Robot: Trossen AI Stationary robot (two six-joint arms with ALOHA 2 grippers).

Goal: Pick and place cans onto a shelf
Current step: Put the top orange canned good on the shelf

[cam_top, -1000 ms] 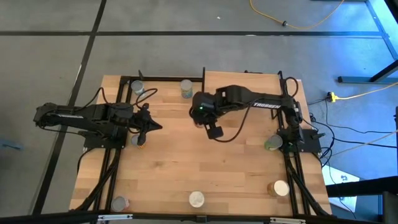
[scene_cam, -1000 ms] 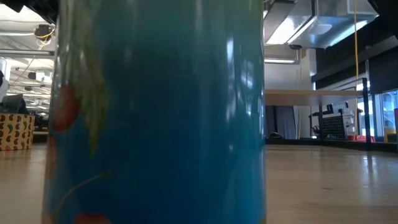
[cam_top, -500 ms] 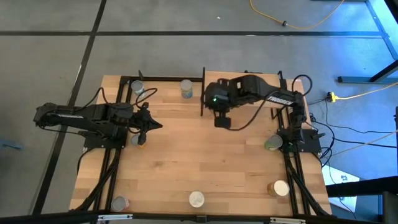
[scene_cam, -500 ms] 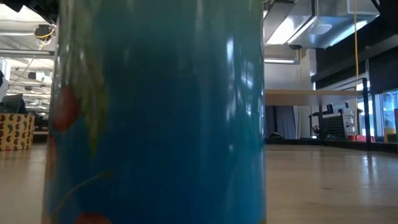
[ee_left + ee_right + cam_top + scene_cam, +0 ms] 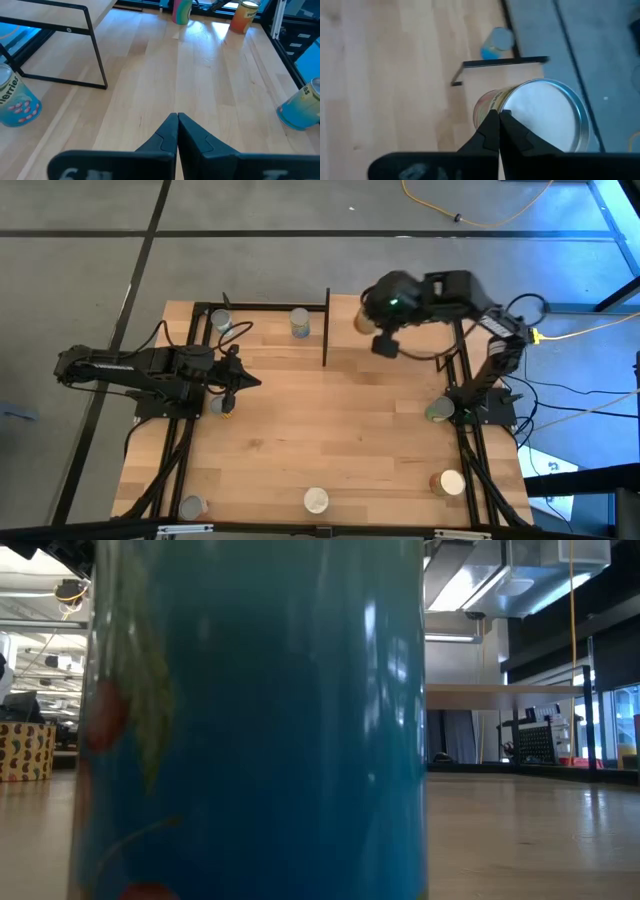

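Note:
My right gripper [image 5: 385, 345] is shut on the rim of a can, raised near the table's far right. In the right wrist view [image 5: 497, 120] it looks down past its fingertips at an orange-yellow can with a pale lid [image 5: 535, 122], which it holds in the air. My left gripper [image 5: 245, 383] is shut and empty [image 5: 177, 117] over the table's left side, between two blue cans [image 5: 15, 100] [image 5: 302, 107]. The shelf's raised board [image 5: 45, 25] shows in the left wrist view.
Cans stand at the far edge [image 5: 220, 320] [image 5: 299, 323], by the left gripper [image 5: 222, 405], at the right [image 5: 437, 412] [image 5: 450, 482] and at the near edge [image 5: 316, 500] [image 5: 192, 506]. A blue can [image 5: 250, 720] fills the low view.
My right gripper has swung from the table's middle toward the far right corner, carrying a can. The orange-yellow can moved with the arm, held in the gripper.

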